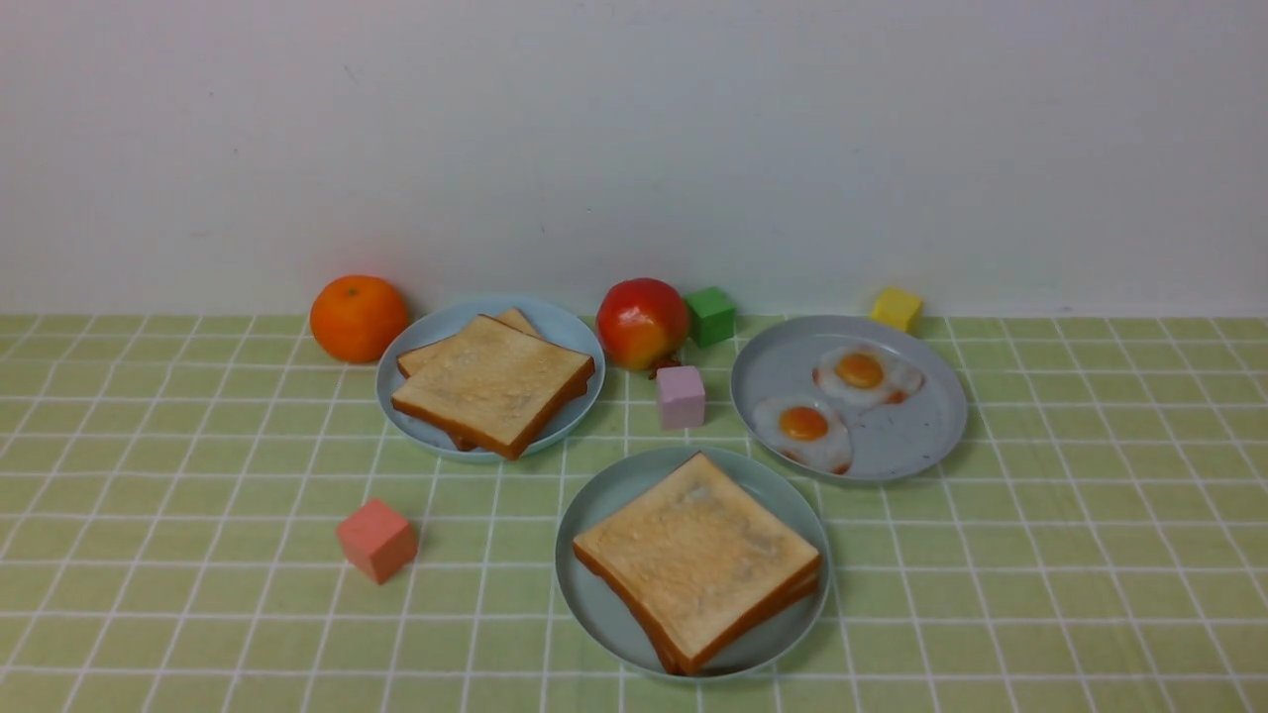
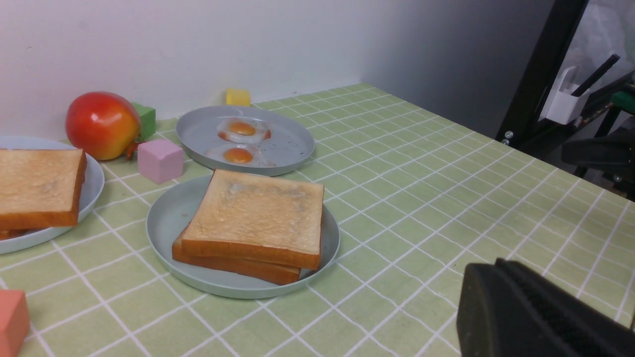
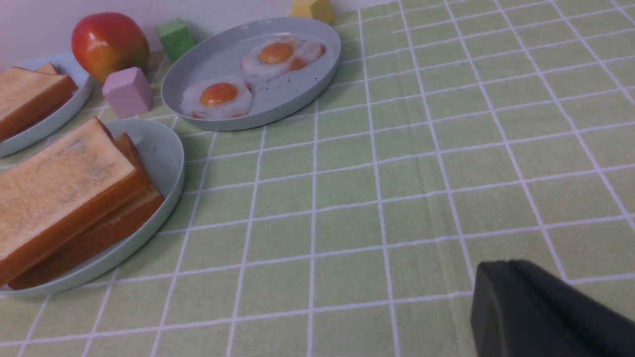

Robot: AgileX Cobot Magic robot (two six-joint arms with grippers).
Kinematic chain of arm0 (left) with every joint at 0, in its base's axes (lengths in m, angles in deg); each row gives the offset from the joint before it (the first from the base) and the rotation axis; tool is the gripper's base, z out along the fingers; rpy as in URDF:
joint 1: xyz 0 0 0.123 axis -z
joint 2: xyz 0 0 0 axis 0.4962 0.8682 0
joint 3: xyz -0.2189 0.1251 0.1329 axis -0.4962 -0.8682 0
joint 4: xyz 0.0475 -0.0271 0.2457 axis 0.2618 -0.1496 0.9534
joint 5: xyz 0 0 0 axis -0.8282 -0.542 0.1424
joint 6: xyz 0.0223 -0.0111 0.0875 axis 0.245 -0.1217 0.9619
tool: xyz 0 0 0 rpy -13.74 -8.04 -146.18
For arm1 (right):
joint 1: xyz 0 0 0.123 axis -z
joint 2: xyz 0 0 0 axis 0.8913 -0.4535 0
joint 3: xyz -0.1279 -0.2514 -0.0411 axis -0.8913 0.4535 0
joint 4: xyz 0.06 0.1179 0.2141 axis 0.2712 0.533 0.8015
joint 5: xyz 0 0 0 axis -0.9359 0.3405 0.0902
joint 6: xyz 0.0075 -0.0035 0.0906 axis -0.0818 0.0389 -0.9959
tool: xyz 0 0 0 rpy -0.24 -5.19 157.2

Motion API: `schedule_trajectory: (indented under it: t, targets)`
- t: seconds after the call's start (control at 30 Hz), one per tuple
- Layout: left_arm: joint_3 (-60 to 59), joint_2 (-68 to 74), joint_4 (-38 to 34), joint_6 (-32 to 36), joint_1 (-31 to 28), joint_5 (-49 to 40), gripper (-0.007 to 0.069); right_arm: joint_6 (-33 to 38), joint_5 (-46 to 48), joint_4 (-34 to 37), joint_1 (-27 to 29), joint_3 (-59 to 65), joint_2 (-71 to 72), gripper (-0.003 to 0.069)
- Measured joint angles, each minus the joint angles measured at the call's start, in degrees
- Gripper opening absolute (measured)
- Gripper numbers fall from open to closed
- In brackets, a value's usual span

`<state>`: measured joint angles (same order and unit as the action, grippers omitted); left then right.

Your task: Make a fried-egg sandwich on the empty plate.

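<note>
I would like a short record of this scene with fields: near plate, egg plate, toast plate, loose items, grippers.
near plate: pale teal plate holding two stacked toast slices; no egg visible between them
egg plate: grey-blue plate with two fried eggs
toast plate: light blue plate, more toast
loose items: orange, pomegranate, four cubes
grippers: left gripper and right gripper shut, empty

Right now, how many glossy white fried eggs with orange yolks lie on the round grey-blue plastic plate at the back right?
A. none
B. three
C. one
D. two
D: the front view shows two glossy white fried eggs with orange yolks, one farther back and one nearer, lying side by side on the round grey-blue plastic plate.
</note>
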<state>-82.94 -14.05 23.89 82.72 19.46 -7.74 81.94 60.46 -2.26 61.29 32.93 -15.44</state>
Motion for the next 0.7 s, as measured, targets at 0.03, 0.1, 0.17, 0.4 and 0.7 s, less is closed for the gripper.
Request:
schedule_trajectory:
  t: [0.03, 0.1, 0.17, 0.4, 0.7]
  targets:
    - [0.00, 0.00, 0.00, 0.00, 0.00, 0.00, 0.0001, 0.00, 0.00, 0.00, 0.00, 0.00, 0.00, -0.0008]
    - [0.00, 0.00, 0.00, 0.00, 0.00, 0.00, 0.0003, 0.00, 0.00, 0.00, 0.00, 0.00, 0.00, -0.0008]
    - [0.00, 0.00, 0.00, 0.00, 0.00, 0.00, 0.0005, 0.00, 0.00, 0.00, 0.00, 0.00, 0.00, -0.0008]
    - [0.00, 0.00, 0.00, 0.00, 0.00, 0.00, 0.0013, -0.14, 0.00, -0.11, 0.00, 0.00, 0.00, -0.0003]
    - [-0.06, 0.00, 0.02, 0.00, -0.75, 0.10, 0.0018, -0.15, 0.00, -0.11, 0.00, 0.00, 0.00, 0.0003]
